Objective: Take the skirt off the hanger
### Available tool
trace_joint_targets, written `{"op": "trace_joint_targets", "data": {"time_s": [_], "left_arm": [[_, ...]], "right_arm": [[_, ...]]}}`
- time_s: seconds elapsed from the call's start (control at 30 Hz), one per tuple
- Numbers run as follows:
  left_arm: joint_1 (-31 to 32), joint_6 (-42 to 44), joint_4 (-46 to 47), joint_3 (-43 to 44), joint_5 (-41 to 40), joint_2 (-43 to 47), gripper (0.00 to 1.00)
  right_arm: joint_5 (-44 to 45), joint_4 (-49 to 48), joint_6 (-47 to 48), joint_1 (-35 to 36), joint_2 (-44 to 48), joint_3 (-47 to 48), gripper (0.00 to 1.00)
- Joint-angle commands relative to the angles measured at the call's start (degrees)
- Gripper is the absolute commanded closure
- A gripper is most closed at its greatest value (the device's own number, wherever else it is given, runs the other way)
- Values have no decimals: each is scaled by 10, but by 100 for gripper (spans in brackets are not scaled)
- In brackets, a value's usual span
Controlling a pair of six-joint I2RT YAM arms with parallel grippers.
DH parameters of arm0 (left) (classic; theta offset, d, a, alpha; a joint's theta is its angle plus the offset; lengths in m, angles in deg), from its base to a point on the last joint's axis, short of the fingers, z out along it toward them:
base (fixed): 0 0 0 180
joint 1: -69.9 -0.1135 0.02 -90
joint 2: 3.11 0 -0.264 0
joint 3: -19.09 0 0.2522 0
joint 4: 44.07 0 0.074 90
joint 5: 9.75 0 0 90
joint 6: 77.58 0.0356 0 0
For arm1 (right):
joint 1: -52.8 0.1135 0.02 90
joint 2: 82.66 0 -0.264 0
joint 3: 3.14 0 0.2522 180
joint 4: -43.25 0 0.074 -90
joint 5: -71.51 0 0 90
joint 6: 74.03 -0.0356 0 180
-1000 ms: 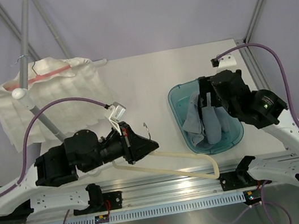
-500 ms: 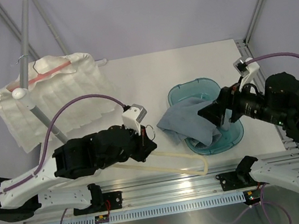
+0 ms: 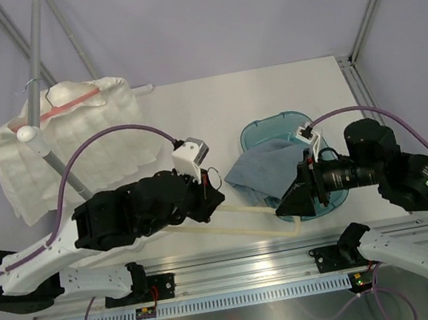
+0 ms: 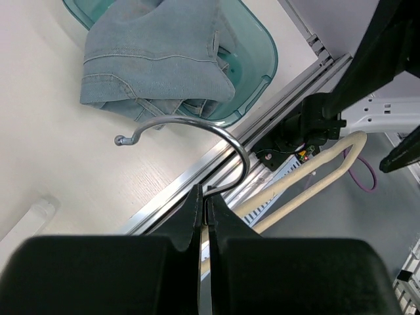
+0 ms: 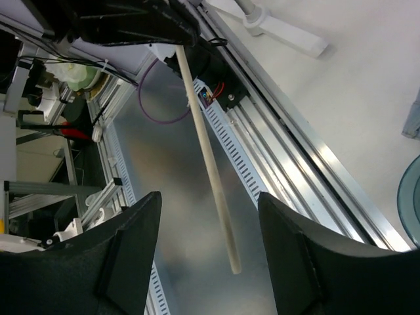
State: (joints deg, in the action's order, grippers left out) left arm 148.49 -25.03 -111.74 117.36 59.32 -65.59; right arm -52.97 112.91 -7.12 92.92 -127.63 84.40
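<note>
Top external view showed the rail point(image 3: 238, 256) along the near edge of the table point(image 3: 190, 115), with the cream hanger point(image 3: 249, 212) lying bare just over it, between the two arms. From the left, the left gripper point(image 3: 211, 198) was clamped tight on the hanger at the foot of its hook point(image 4: 244, 154); the left wrist view showed the jaws pressed together there. From the right, the right gripper point(image 3: 282, 208) hung near the hanger's right end with its fingers point(image 5: 131, 256) spread wide and the hanger's bar between them, not yet gripped. Just beyond the grippers, the blue denim skirt point(image 3: 261, 170) lay off the hanger, bunched partly in the teal bin point(image 3: 273, 121) and spilling over its left rim onto the table. At the far left, a white quilted garment point(image 3: 73, 151) hung on a pink hanger point(image 3: 65, 104) from a rack pole point(image 3: 59, 165)
</note>
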Motion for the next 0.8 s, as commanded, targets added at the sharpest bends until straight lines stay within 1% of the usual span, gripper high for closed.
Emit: {"op": "trace_joint_targets", "data": {"time_s": [0.0, 0.07, 0.1, 0.17, 0.3, 0.33, 0.37, 0.43, 0.47, 0.57, 0.6, 0.63, 0.67, 0.73, 0.77], "left_arm": [[3, 10, 26, 30, -19, -1, 100], [3, 10, 26, 36, -21, -4, 100], [2, 10, 25, 38, -22, -5, 100], [3, 10, 24, 42, -24, -9, 100], [3, 9, 28, 53, -25, -18, 100], [3, 9, 31, 55, -23, -19, 100], [2, 9, 32, 56, -21, -19, 100], [3, 6, 32, 58, -22, -23, 100], [3, 6, 33, 60, -21, -23, 100], [2, 5, 35, 63, -17, -24, 100], [2, 3, 31, 65, -17, -24, 85], [3, -1, 28, 65, -17, -23, 65], [3, -3, 29, 65, -17, -18, 34], [2, -5, 36, 60, -9, -6, 2], [3, -6, 42, 53, -6, 2, 1]], "right_arm": [[-68, -14, 8, -1, 34, -16, 34], [-71, -11, 6, -1, 45, -33, 37], [-75, -13, 5, -1, 49, -39, 43], [-79, -15, 1, -1, 59, -57, 49], [-80, -9, 2, -1, 66, -75, 51], [-77, -5, 7, -1, 66, -76, 54], [-73, -3, 7, -1, 67, -75, 67], [-61, 3, 9, -1, 67, -74, 83], [-57, 3, 9, -1, 67, -72, 100], [-20, 10, 11, -1, 71, -65, 100], [-12, 10, 11, 0, 73, -63, 100], [-5, 10, 10, -1, 74, -60, 100], [11, 8, 6, 0, 77, -56, 100], [26, 5, 5, -1, 77, -51, 100], [40, 4, 6, -1, 78, -47, 100]]}}
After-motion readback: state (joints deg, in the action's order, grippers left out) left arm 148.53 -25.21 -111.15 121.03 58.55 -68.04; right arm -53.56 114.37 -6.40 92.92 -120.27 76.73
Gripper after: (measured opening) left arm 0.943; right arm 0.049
